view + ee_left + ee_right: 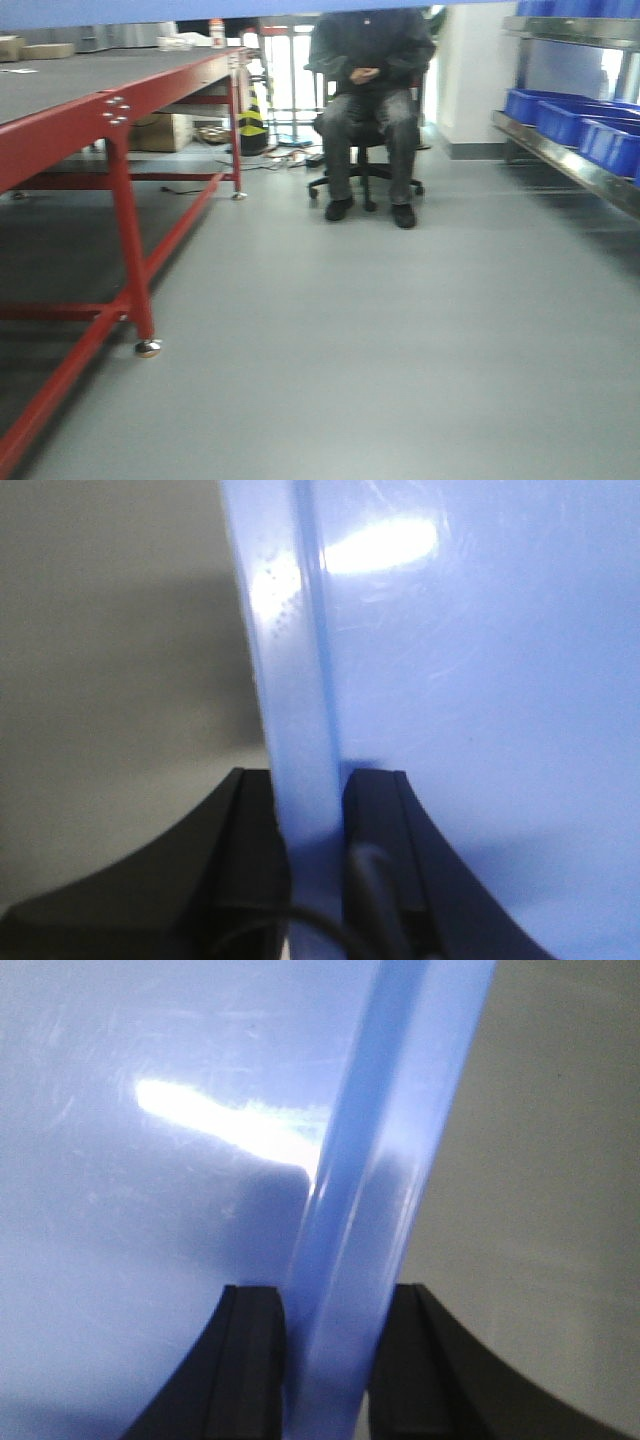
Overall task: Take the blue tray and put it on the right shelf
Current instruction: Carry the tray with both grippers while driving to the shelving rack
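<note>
I am holding the blue tray (pixel 150 10) up in front of me with both pincers. In the front view it is showing only as a pale blue strip along the top edge, above the floor and resting on nothing.

On the left, a red-framed counter (pixel 60 100) is stretching away from me. In the middle, a person (pixel 372 90) is sitting on an office chair, facing me. On the right, the steel shelf (pixel 560 160) is carrying dark blue bins (pixel 555 115).

As I judge it, the risk is lying in the turn towards that shelf. The tray is wide, so one end could clip an upright or a bin. The level I can see is already crowded, so the tray could end up sitting crooked on a bin. I am gripping only a thin, glossy rim on each side. If my arms are moving out of step, the tray could twist or slide free.

My left pincer (pixel 312 790) is clamped on the tray's left rim, one finger outside and one inside, parted only by the rim's thickness. My right pincer (pixel 325 1305) is clamped the same way on the opposite rim.
</note>
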Motion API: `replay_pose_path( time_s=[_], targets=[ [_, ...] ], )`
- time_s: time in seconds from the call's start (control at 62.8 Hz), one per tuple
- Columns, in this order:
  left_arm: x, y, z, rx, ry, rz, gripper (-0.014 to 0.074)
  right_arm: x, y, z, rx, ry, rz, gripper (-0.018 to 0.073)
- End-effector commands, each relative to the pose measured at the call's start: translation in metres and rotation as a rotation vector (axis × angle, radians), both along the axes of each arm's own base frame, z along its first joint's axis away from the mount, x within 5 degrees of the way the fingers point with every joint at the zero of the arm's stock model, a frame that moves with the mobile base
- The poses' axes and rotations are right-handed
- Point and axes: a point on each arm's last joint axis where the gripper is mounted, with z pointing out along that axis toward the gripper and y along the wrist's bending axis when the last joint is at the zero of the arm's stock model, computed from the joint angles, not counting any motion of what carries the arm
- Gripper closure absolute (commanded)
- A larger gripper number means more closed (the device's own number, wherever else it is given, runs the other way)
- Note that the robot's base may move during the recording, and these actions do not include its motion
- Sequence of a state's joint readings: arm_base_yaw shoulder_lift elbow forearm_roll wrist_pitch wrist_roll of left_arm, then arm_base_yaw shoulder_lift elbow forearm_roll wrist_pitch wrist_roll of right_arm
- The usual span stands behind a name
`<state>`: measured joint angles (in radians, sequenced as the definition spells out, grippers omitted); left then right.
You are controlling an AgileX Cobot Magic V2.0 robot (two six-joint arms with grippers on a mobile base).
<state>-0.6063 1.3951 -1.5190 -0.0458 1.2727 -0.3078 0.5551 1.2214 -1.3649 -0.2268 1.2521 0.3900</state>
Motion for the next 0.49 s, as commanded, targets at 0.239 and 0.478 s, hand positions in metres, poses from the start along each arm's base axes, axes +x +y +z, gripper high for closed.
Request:
replay_pose_path(
  time_s=[0.239, 0.478],
  targets=[
    [-0.0254, -0.011, 0.0145, -0.118, 0.089, -0.123, 0.0645, -0.0119, 0.004, 0.0096, 0.055, 0.03, 0.054, 0.0536],
    [-0.0297, -0.016, 0.0162, -0.18, 0.13, -0.143, 0.0645, -0.0119, 0.004, 0.0096, 0.055, 0.03, 0.054, 0.0536]
  ],
)
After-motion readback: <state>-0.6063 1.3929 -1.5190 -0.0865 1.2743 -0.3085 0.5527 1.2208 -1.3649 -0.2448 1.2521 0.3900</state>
